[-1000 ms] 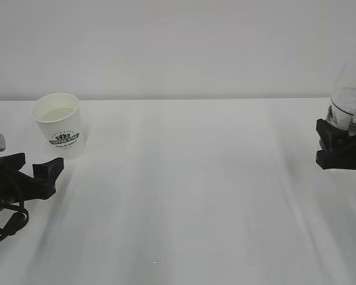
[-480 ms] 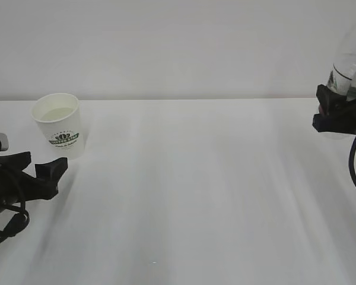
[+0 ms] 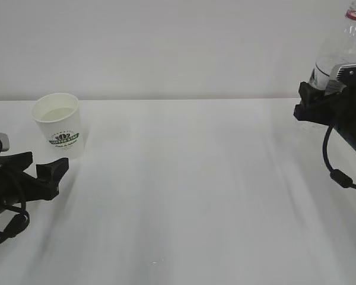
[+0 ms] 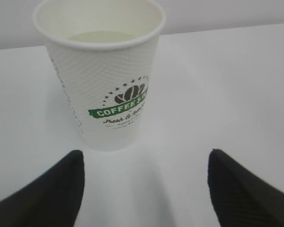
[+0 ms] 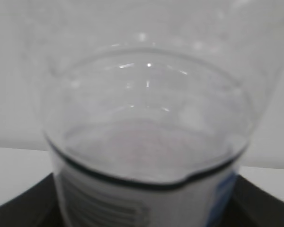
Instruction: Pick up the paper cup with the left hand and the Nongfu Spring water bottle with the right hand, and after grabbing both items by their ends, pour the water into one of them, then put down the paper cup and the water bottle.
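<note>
Paper cup [image 3: 59, 124] stands upright on the white bench [image 3: 184, 190] at far left, water [image 4: 102, 37] inside, left gripper [image 3: 43, 167] spread wide just short of it, touching nothing; right gripper [image 3: 311, 104] clamps the Nongfu Spring water bottle [image 3: 338, 50] upright above the bench's right edge.

Water bottle [image 5: 146, 142] blurred; base hidden behind right pincer [image 3: 320, 101].

paper cup [image 4: 106, 80] upright, water [image 4: 102, 37] inside, jaws apart
</note>
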Robot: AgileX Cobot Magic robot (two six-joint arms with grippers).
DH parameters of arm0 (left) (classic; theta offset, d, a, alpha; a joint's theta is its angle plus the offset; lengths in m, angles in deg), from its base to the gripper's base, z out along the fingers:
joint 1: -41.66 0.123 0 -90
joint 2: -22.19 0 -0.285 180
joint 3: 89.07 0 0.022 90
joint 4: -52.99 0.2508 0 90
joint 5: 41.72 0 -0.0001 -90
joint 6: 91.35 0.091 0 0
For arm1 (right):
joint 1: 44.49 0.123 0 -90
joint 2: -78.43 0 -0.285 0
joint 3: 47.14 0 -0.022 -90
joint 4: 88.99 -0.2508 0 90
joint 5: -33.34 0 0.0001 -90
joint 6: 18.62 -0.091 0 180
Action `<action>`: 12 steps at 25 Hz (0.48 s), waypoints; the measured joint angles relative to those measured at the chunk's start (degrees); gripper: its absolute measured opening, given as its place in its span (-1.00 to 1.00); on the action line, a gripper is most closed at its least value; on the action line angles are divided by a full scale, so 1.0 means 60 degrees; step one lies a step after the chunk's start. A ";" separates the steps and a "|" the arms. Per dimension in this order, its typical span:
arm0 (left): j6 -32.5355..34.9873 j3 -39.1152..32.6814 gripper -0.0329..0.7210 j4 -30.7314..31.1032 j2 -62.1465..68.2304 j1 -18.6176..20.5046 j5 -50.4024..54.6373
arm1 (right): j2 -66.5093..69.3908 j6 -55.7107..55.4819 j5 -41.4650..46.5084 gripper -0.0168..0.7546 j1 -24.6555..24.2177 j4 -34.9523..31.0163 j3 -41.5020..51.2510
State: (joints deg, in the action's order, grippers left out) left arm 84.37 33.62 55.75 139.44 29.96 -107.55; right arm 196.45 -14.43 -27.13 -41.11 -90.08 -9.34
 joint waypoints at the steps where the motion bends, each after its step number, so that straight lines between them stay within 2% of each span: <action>1: 0.0000 0.0000 0.65 0.0000 0.0000 0.0000 0.0000 | 0.0164 -0.0087 0.0000 0.28 0.0000 0.0000 -0.0119; 12: 0.0000 0.0000 0.65 0.0178 0.0000 0.0000 0.0000 | 0.1646 -0.0292 0.0000 0.28 0.0000 0.0000 -0.1221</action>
State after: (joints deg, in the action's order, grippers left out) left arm 84.37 33.62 56.82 139.44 29.96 -107.55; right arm 206.33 -16.19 -27.13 -41.11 -90.08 -16.66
